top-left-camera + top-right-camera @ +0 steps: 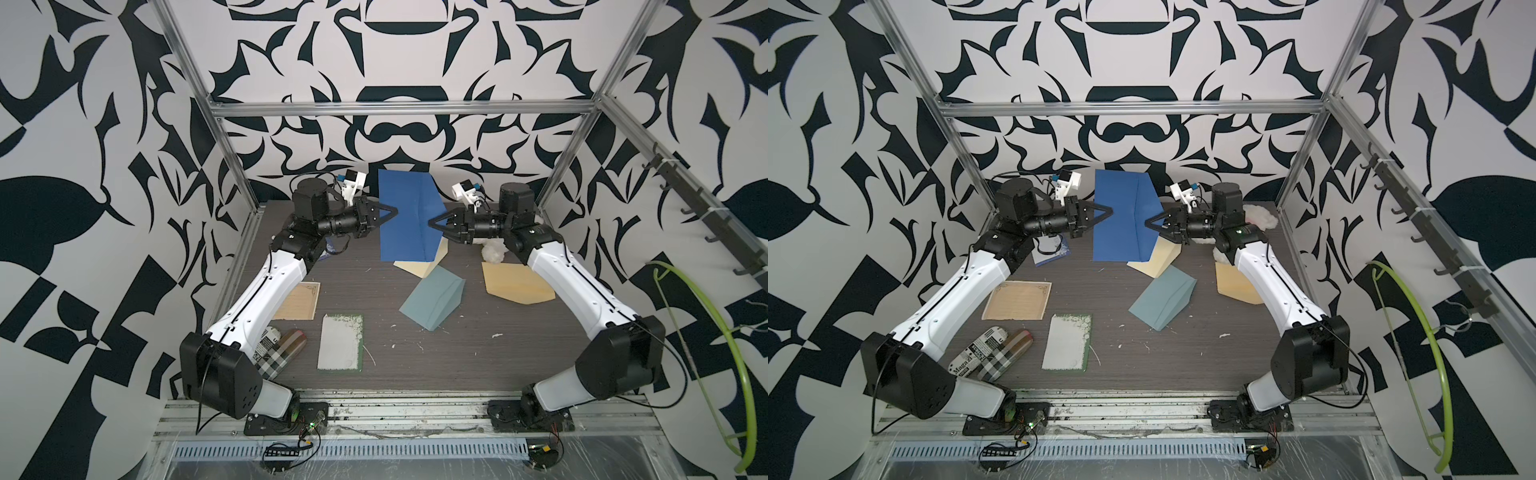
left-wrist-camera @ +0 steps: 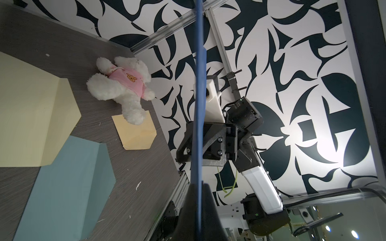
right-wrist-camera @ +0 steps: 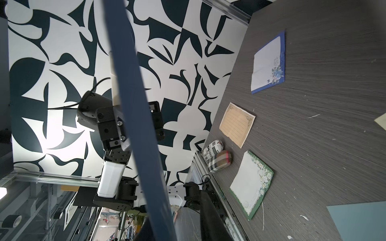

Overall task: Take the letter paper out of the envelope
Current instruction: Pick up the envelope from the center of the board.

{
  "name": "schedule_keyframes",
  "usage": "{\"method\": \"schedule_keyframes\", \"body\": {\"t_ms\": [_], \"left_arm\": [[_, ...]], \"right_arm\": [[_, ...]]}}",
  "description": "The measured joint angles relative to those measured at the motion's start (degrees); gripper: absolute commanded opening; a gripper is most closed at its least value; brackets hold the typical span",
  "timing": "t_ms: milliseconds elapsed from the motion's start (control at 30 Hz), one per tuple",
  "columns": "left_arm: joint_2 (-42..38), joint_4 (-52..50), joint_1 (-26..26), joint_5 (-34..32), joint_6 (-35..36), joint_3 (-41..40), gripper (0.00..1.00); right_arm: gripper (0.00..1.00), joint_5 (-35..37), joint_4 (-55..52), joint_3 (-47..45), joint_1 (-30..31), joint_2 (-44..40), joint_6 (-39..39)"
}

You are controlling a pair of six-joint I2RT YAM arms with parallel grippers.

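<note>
Blue envelope (image 2: pixel 197 125) hangs above the surface (image 1: pixel 478 332). Left pincer (image 1: pixel 395 211) is clamped on one edge, and right pincer (image 1: pixel 429 222) is slightly apart at the other. Its letter paper seems not out yet.

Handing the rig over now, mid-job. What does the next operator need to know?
Left pincer: shut on one side edge of the blue envelope, holding it upright.
Right pincer: at the opposite, flap-side edge, jaws slightly apart around it, not clamping.
Done: envelope picked up and held between both arms.
Left: no letter paper shows at the envelope's edges. Whether it is inside cannot be seen, so pulling it out remains.
</note>
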Motion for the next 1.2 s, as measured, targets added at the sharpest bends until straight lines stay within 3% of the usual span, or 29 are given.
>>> {"method": "schedule_keyframes", "body": {"t_ms": [267, 667, 933, 1200], "left_arm": [[1.4, 4.2, 0.0, 0.0, -4.7, 0.0, 0.00], [2.2, 7.4, 0.3, 0.1, -7.2, 0.0, 0.00], [2.2, 8.3, 0.5, -0.2, -7.1, -0.5, 0.00], [2.2, 8.8, 0.7, -0.7, -6.9, -1.0, 0.00]], "right_arm": [[0.32, 1.5, 9.9, -7.0, 0.4, -1.7, 6.5], [0.31, 5.7, 27.4, -12.9, 5.7, -1.9, 18.2], [0.19, 7.3, 38.1, -13.9, 6.9, -1.7, 26.5], [0.02, 8.5, 40.5, -13.9, 7.1, -1.7, 29.5]]}}
